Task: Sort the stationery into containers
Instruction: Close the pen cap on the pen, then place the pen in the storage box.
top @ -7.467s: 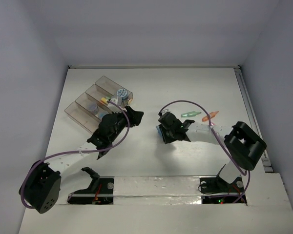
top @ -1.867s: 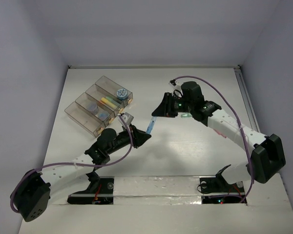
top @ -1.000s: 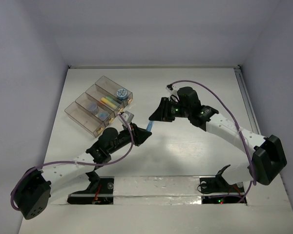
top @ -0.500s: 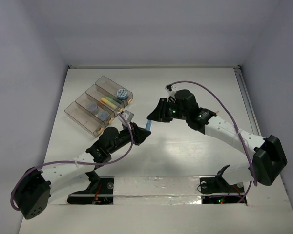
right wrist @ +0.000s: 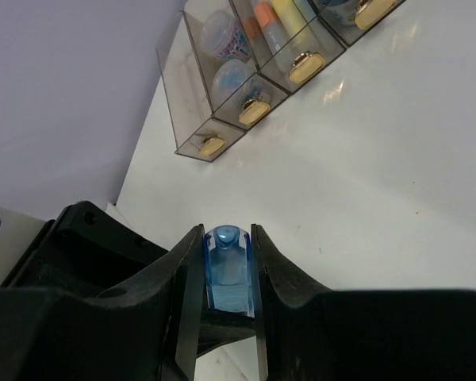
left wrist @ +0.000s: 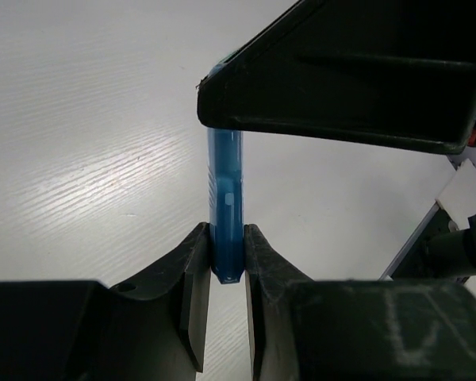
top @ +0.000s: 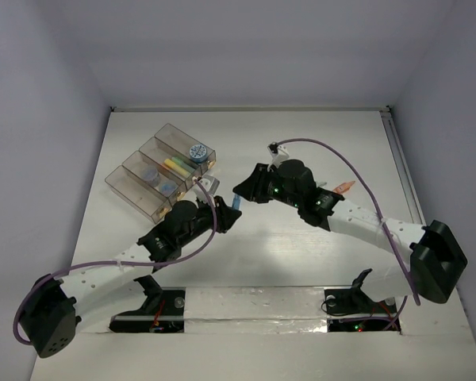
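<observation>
Pen: the blue pen hangs off the table near its middle, held between the two grippers and a little right of the boxes.
Left gripper: the left gripper is closed on the pen's lower end. In the left wrist view its fingers press the blue pen from both sides, the tip sitting between them.
Right gripper: the right gripper is clamped on the other end. In the right wrist view the pen's rounded cap sits snug between its fingers.
Line-up: the pen runs straight from one gripper to the other, and their tips nearly meet.
Left arm: it stretches from the lower left base diagonally up and right, low over the table.
Right arm: its elbow is far out to the right, and the forearm reaches back left towards the left gripper.
Boxes: the clear row sits at the table's far left, apart from both grippers. One box holds a yellow pen, and a round blue roll is at the farthest box.
Loose: an orange pen lies on the table beside the right forearm.
</observation>
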You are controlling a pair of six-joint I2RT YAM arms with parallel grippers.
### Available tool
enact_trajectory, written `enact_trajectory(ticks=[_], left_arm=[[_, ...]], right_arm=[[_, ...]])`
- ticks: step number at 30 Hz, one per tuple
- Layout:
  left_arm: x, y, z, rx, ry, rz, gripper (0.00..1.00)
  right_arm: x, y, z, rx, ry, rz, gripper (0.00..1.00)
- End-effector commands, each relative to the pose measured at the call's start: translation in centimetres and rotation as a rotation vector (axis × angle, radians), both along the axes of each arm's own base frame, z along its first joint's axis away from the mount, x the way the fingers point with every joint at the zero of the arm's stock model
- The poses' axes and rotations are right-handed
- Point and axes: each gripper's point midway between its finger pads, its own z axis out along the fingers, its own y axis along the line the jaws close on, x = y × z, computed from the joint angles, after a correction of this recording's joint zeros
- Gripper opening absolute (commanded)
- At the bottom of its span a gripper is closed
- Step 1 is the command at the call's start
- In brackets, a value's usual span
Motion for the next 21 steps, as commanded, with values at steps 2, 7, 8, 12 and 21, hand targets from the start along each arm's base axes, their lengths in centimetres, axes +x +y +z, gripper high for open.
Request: enact_trajectory(ticks=[2, 7, 8, 12, 21], left_arm=[[3.8, 3.4, 19.4, -0.396, -0.423, 0.241, 0.00], [5.2, 4.3, 20.0, -0.389, -0.425, 0.282, 0.00], [5.4, 4.5, 20.3, -0.397, -0.423, 0.285, 0.00], [5.6, 3.9, 19.4, -0.398, -0.387, 0.266, 0.00], [6.5, 3.5, 12.9, -0.321, -0.259, 0.295, 0.00]], right_arm=[[-11.3, 0.4, -8.8, -0.173, 0.294, 0.266, 0.00], [-13.9, 0.9, -11.7, -0.191, 0.358, 0.311, 0.00], [-13.8, 1.2, -11.4, -0.172, 0.345, 0.314, 0.00], [-12.6, 1.2, -10.0, -0.159, 0.277, 0.271, 0.00], [-5.1, -1.5, 0.6, -0.008, -0.025, -0.084, 0.68]])
